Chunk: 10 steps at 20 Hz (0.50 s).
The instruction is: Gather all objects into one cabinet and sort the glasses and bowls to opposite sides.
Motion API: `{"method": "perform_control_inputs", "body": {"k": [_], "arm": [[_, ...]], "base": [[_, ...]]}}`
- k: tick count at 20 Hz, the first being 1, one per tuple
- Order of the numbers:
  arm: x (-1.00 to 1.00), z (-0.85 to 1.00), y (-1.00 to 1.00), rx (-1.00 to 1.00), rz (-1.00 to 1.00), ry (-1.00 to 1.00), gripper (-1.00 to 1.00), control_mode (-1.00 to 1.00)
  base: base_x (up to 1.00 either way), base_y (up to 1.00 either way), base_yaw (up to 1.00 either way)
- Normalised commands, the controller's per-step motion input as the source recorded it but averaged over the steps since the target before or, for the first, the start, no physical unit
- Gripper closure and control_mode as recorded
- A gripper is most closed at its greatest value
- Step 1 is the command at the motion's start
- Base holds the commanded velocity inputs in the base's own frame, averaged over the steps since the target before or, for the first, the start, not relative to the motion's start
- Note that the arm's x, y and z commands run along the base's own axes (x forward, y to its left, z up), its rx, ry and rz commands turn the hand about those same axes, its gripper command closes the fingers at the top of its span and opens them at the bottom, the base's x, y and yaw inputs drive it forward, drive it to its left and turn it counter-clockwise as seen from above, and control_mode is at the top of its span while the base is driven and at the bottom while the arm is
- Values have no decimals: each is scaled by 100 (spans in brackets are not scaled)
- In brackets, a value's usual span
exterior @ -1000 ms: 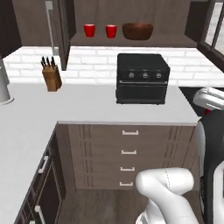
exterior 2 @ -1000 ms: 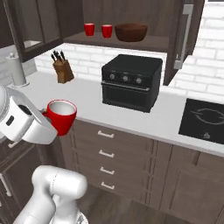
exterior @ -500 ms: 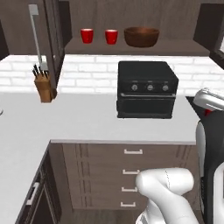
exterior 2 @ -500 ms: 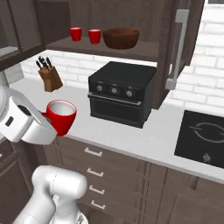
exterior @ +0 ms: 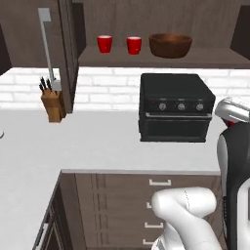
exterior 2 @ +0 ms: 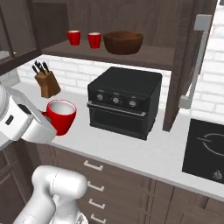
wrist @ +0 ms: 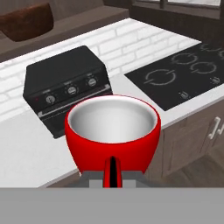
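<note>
Red cup (wrist: 112, 133) with a white inside sat clamped in the closed gripper (exterior 2: 49, 124), held above the white counter (exterior 2: 131, 153). Beyond it stood the black countertop oven (exterior 2: 122, 101); higher up, the open cabinet's shelf (exterior 2: 144, 56) carried two red cups (exterior 2: 74, 37) (exterior 2: 94, 40) beside the wooden bowl (exterior 2: 123, 42).

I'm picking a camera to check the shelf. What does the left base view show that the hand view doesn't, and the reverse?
Left base view alone: two red cups on the cabinet shelf, a knife block, the drawers. Hand view alone: the third red cup held in the shut jaws, its white inside showing, and the black cooktop. Both: the wooden bowl, the black countertop oven, the white counter.
</note>
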Motion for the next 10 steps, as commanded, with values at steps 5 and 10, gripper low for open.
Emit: {"method": "perform_control_inputs", "body": {"k": [5,10], "arm": [[0,0,0,0,0,0,100,100],[0,0,0,0,0,0,100,100]], "base": [[44,14,-6],[41,37,-13]]}}
